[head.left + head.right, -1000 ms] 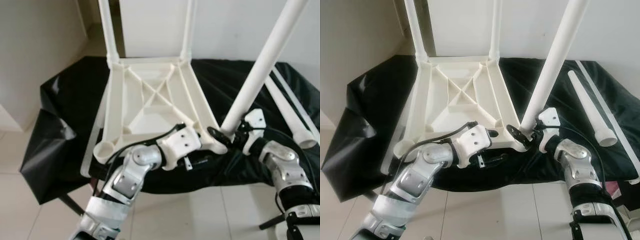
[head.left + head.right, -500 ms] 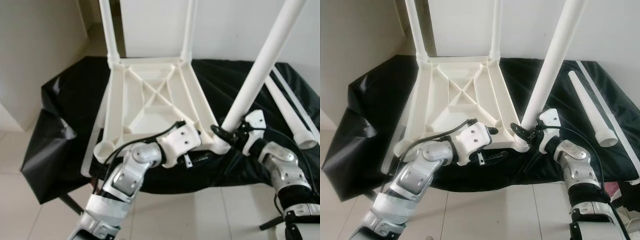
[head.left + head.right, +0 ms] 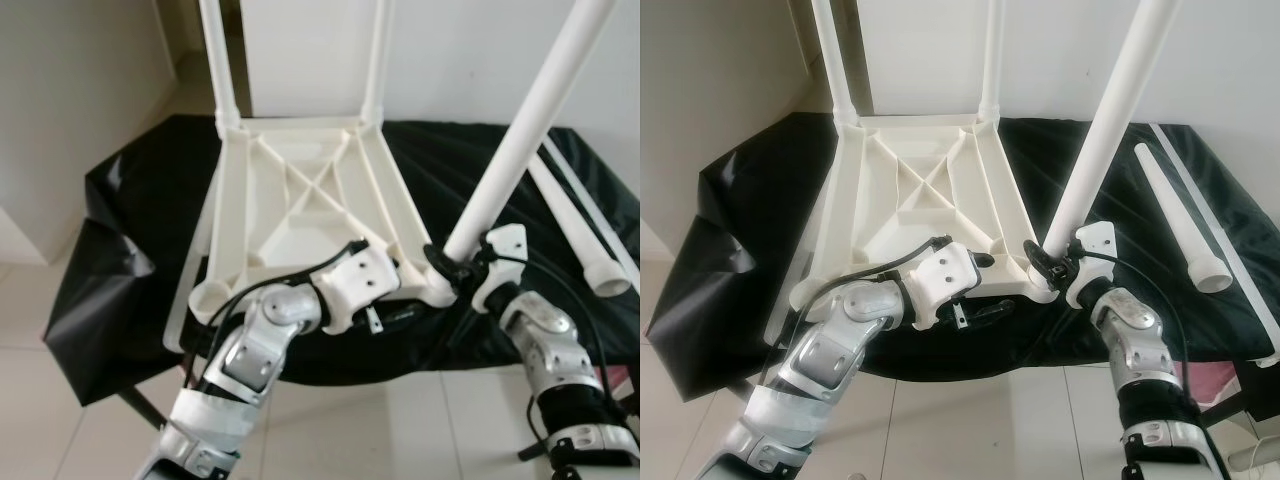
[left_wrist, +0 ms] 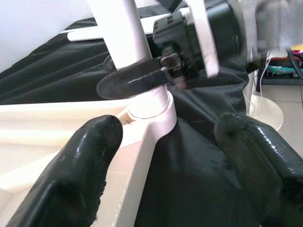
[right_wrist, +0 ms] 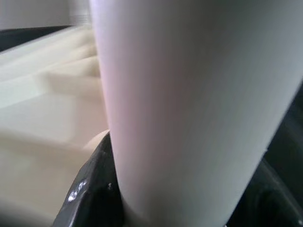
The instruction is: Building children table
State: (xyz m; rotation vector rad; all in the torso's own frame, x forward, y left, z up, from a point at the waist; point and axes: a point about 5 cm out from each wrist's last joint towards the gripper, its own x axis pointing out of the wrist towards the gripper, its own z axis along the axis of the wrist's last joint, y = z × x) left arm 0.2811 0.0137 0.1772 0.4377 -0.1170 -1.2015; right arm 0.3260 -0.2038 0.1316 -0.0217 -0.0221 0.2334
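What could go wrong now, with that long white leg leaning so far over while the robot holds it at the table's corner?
The leg tilts away from its corner socket, so it could jam or pop out rather than seat straight. The right end effector grips it only near the bottom, so the long top could swing. The left end effector is open beside the tabletop, so the upside-down top may slide on the black cloth.

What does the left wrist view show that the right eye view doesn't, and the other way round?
The left wrist view shows, up close, the right gripper clamped on the leg just above its corner socket, with the left gripper's fingers spread beside the frame. The right eye view takes in the upturned table frame, two standing legs, a loose leg and the black cloth. Both show the leg meeting that socket.
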